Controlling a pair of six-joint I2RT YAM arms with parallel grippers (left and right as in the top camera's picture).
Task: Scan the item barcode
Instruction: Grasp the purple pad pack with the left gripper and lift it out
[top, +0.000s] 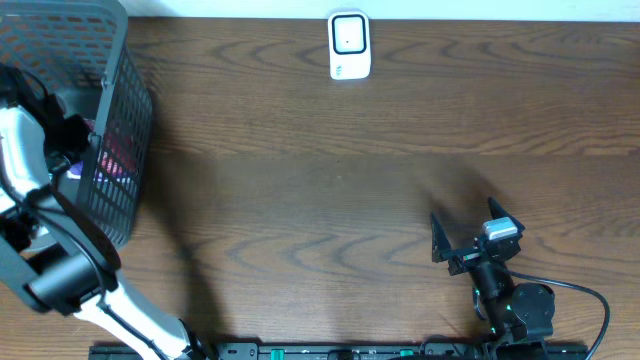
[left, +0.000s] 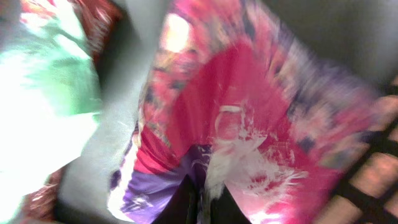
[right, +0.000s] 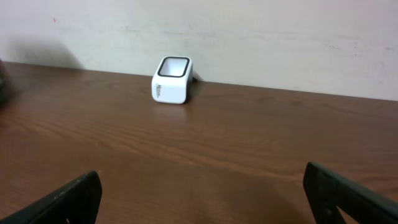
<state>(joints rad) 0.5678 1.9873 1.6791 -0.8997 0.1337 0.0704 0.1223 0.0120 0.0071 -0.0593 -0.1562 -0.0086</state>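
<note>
Left gripper (left: 198, 210) pinching pink packet (left: 249, 118) inside basket (top: 125, 90).
Packet edge sits between the pressed-together fingers, blurred; a green item (left: 43, 93) lies to its left. Right gripper (right: 202, 190) rests spread wide, scanner (right: 171, 79) well ahead on table (right: 249, 143).

A dark wood-grain table (right: 249, 143) runs flat from beneath the fingers (right: 68, 198) of the right gripper (right: 200, 180) out to a plain off-white wall (right: 280, 37) beyond them, evenly lit.
</note>
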